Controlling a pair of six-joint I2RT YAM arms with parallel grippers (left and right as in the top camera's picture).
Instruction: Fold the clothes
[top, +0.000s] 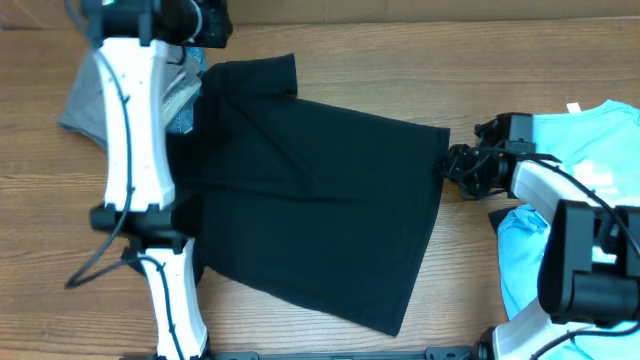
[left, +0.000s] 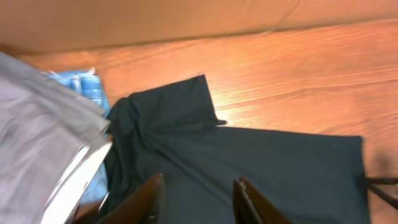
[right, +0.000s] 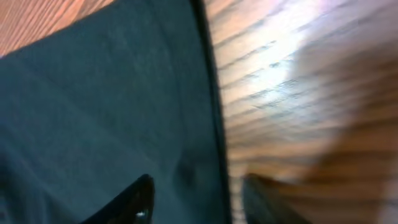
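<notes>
Black T-shirt (top: 310, 200): spread flat in the middle of the table (top: 400, 60), between the two arms.
Long axis: runs left to right with a slight tilt, the right end lying nearer the camera's lower edge.
Pointing: one sleeve (top: 262, 78) juts toward the far side; the straight hem (top: 425, 230) faces right.
Left gripper (left: 196, 202): fingers partly spread above the shirt near that sleeve, with dark cloth showing in the gap and nothing held.
Right gripper (right: 196, 199): at the hem's far corner, fingers parted astride the hem line — no cloth seen pinched.
Hidden: the left arm (top: 135, 120) crosses the shirt's left end, so the neck cannot be seen.
Hard to make out: the right wrist view is blurred.
Grey garment (top: 85, 105): far left, partly under the left arm.
Light-blue T-shirt (top: 590, 150): far right — cut off by the frame and partly covered by the right arm (top: 575, 250).
</notes>
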